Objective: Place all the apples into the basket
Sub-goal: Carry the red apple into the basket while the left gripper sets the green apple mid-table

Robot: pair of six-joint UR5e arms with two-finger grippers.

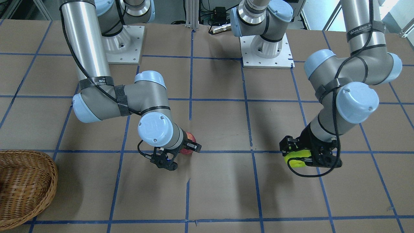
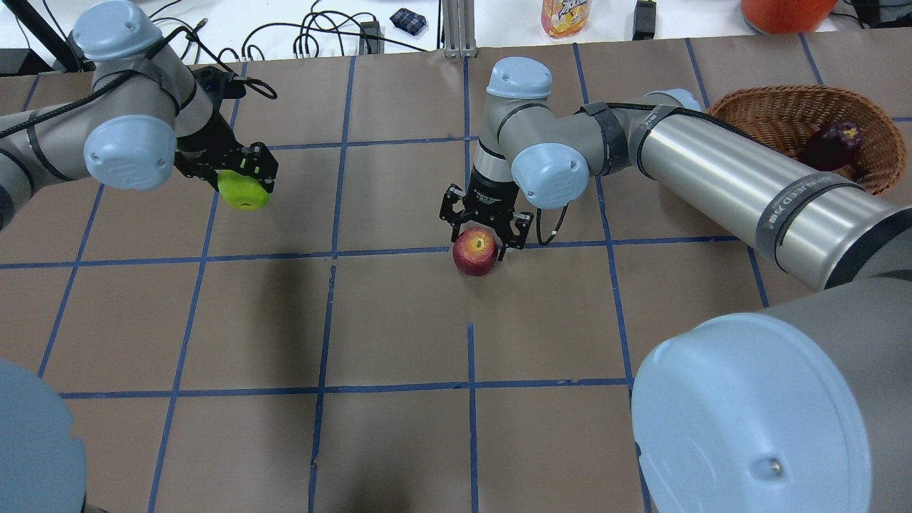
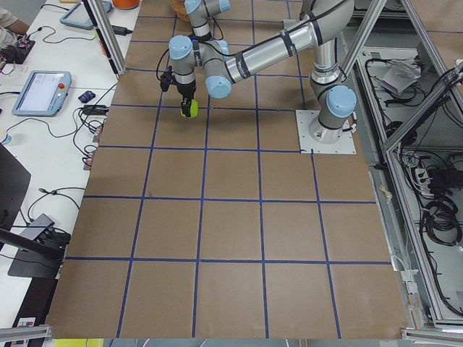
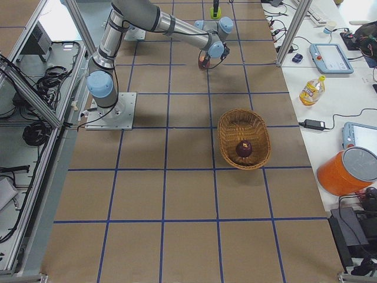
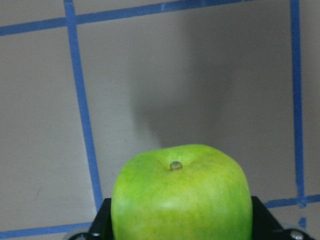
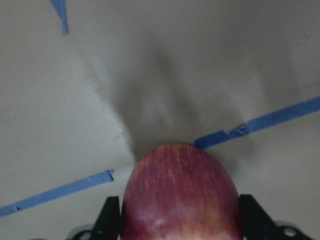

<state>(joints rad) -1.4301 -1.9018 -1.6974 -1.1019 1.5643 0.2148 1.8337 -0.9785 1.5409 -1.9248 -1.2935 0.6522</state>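
My left gripper (image 2: 246,184) is shut on the yellow-green apple (image 2: 244,192) and holds it above the table at the far left; it shows at the bottom middle of the left wrist view (image 5: 181,196). My right gripper (image 2: 482,241) is closing on the brighter red apple (image 2: 475,252) at the table's middle, at or just above the surface, fingers on both sides (image 6: 111,216). The maroon apple (image 2: 831,144) lies inside the wicker basket (image 2: 773,107) at the far right. The basket (image 4: 227,139) also shows in the exterior right view, with the maroon apple (image 4: 244,148) in it.
The brown paper table has a blue tape grid (image 2: 331,253). Both arm bases (image 1: 266,53) stand at the robot's edge. My right forearm (image 2: 741,182) crosses in front of the basket in the overhead view. A juice bottle (image 2: 565,16) and an orange bucket (image 4: 347,171) stand off the table.
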